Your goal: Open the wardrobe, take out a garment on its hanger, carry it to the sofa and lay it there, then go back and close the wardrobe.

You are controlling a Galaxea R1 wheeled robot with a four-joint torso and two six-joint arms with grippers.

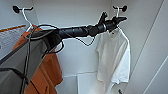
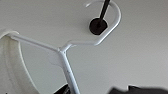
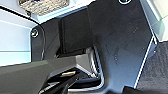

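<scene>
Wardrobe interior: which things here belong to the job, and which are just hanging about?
Job:
- wardrobe, open
- white shirt
- white hanger, hooked on a black peg
- left tool, up at that hanger's neck

Not part of it:
- orange garment on its own hanger
- woven basket

Orange garment (image 1: pixel 48 71): hangs at left, fabric draped low, lower edge cut off by frame. Its hanger (image 1: pixel 27 21): thin white hook over black wall peg (image 1: pixel 17 9). Second black peg (image 1: pixel 123 8): at upper right, round base against white wall. Printed sheet with orange top stripe (image 1: pixel 11 35): at far left. Woven basket (image 3: pixel 43 5): on pale surface, right wrist view.
</scene>
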